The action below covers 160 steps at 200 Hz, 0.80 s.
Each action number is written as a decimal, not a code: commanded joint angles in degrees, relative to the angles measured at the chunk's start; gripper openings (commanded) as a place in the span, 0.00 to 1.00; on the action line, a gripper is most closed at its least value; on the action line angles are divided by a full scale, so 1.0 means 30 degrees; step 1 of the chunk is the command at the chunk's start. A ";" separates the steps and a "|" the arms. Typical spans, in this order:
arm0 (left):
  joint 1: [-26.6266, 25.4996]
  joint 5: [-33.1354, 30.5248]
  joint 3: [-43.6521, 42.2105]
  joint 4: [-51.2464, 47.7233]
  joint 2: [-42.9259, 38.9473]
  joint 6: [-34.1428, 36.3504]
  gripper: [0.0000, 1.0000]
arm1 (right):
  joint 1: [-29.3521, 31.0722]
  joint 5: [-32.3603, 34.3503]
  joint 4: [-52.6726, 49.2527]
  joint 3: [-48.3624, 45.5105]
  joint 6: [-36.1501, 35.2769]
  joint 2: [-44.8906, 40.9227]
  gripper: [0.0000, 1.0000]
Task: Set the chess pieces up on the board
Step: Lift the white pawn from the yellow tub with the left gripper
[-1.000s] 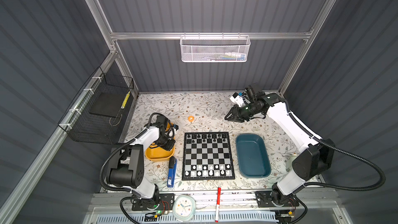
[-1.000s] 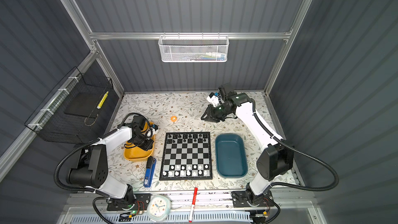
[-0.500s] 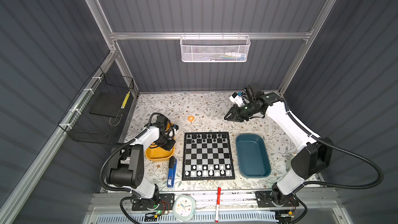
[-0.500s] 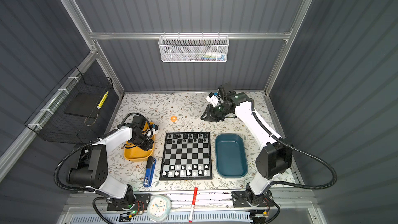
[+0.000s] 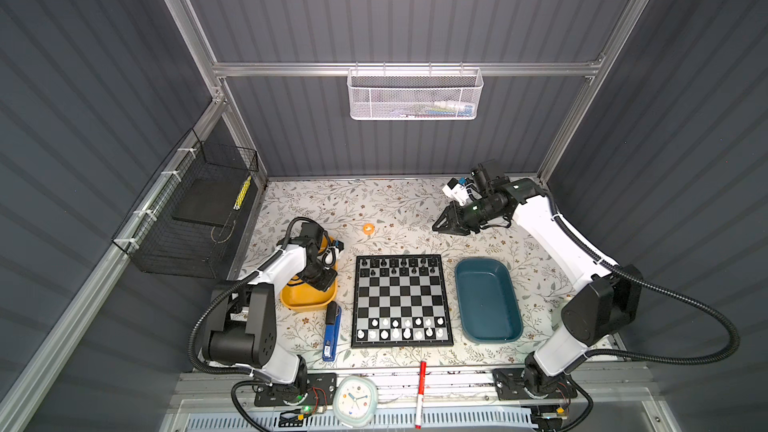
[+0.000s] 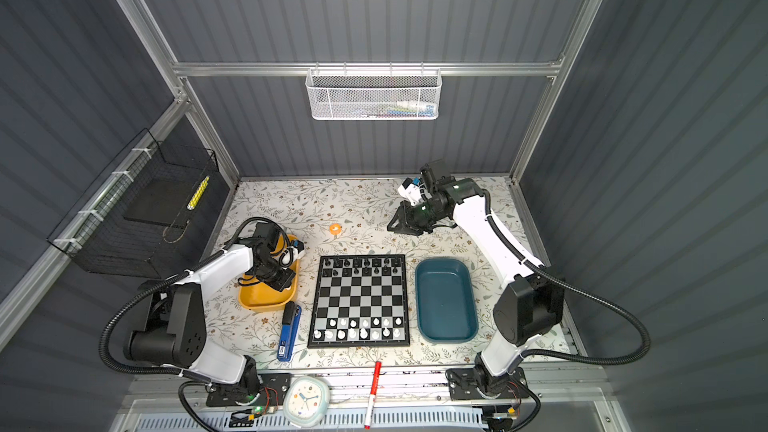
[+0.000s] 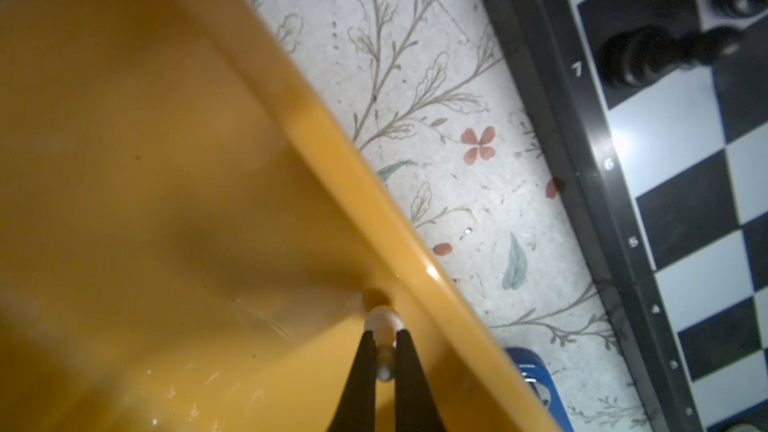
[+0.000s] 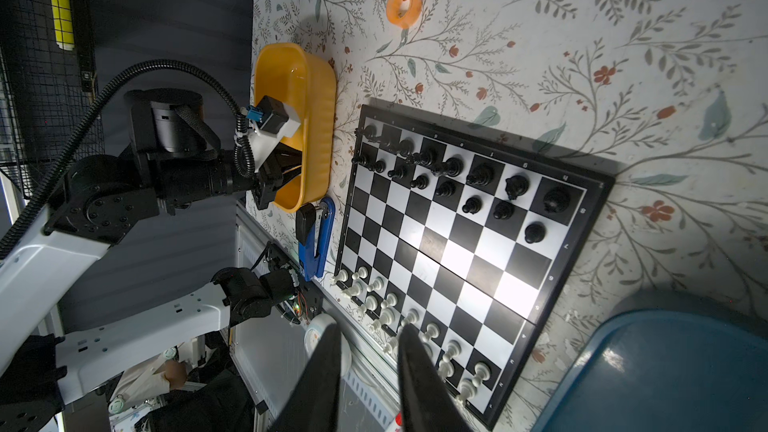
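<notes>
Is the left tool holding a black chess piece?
No, the left tool pinches a white piece inside the yellow tray.

Even overhead light leaves the walls (image 5: 104,76) dim. Glare whitens the board (image 8: 469,251). The yellow tray (image 7: 145,160) looks blurred, perhaps from closeness.

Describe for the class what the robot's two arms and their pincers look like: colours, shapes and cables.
The left arm and right arm match: smooth white shell links joined by bulky black cylindrical joints. A black corrugated cable loops beside each. Each wrist carries a white camera mount with a blue plug. The left pincer and right pincer each have two slim, black, tapering fingers.
</notes>
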 commanded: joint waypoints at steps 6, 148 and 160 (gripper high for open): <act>-0.0078 -0.0275 0.0441 -0.1048 -0.0709 0.0754 0.02 | 0.0031 -0.0400 0.0002 0.0596 -0.0325 0.0383 0.27; 0.0266 -0.0810 0.2024 -0.3261 -0.1443 0.2121 0.01 | 0.0042 -0.1191 0.1046 -0.0789 -0.0237 -0.0161 0.27; 0.0267 -0.0796 0.2067 -0.3415 -0.1509 0.2118 0.01 | 0.0067 -0.1164 0.1108 -0.0927 -0.0226 -0.0216 0.27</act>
